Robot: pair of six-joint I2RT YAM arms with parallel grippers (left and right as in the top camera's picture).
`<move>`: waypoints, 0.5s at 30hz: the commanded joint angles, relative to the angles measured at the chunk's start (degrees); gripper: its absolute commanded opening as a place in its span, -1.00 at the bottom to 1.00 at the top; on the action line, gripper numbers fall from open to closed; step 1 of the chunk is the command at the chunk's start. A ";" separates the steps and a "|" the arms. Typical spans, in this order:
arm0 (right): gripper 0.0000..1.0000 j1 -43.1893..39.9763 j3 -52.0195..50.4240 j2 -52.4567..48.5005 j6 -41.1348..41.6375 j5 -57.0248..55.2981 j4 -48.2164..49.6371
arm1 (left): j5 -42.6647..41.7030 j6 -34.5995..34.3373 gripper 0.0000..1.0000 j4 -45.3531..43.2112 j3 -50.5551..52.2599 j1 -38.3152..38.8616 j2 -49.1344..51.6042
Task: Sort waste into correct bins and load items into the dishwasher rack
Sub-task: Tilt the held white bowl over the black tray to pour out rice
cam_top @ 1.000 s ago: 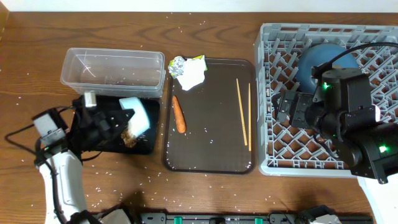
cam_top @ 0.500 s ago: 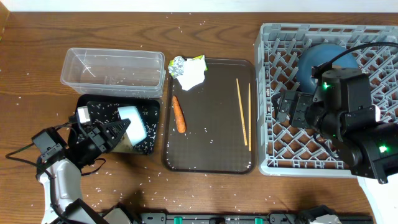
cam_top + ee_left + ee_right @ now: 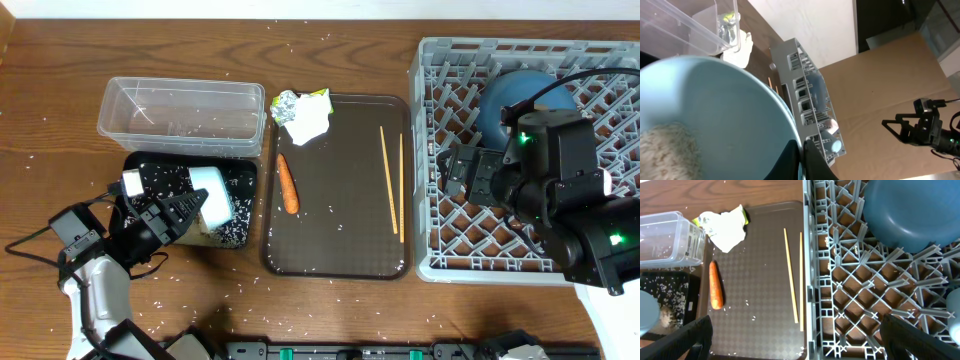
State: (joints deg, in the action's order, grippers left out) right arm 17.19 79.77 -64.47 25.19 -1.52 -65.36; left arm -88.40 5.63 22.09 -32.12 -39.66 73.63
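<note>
My left gripper (image 3: 190, 212) is shut on the rim of the light-blue bowl (image 3: 214, 193), held tilted over the shallow black tray (image 3: 165, 178), which is strewn with rice grains. In the left wrist view the fingers (image 3: 802, 161) pinch the bowl (image 3: 715, 110), and a pale clump of rice (image 3: 662, 150) lies inside it. My right gripper (image 3: 807, 337) is open and empty above the grey dishwasher rack (image 3: 445, 245). The dark blue plate (image 3: 520, 98) stands in the rack. The carrot (image 3: 288, 184) and chopsticks (image 3: 391, 180) lie on the brown serving tray.
The clear tub (image 3: 185, 115) stands behind the black tray. The napkin (image 3: 306, 122), foil ball (image 3: 285, 101) and green-yellow wrapper (image 3: 321, 95) sit at the far left corner of the brown serving tray (image 3: 340, 245). A light-blue cup (image 3: 834, 145) is in the rack. Rice grains dot the table.
My left arm has drawn back toward the front left with the bowl, which stays over the black tray. The right arm has not moved.
</note>
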 commanded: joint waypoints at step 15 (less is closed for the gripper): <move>0.96 -0.39 0.07 0.07 -0.57 -0.59 0.04 | 2.75 -0.35 -0.88 -3.34 0.04 0.20 1.62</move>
State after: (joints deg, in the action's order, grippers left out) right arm 17.19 79.77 -64.47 25.19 -1.52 -65.32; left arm -87.26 4.93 18.85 -32.10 -39.59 74.46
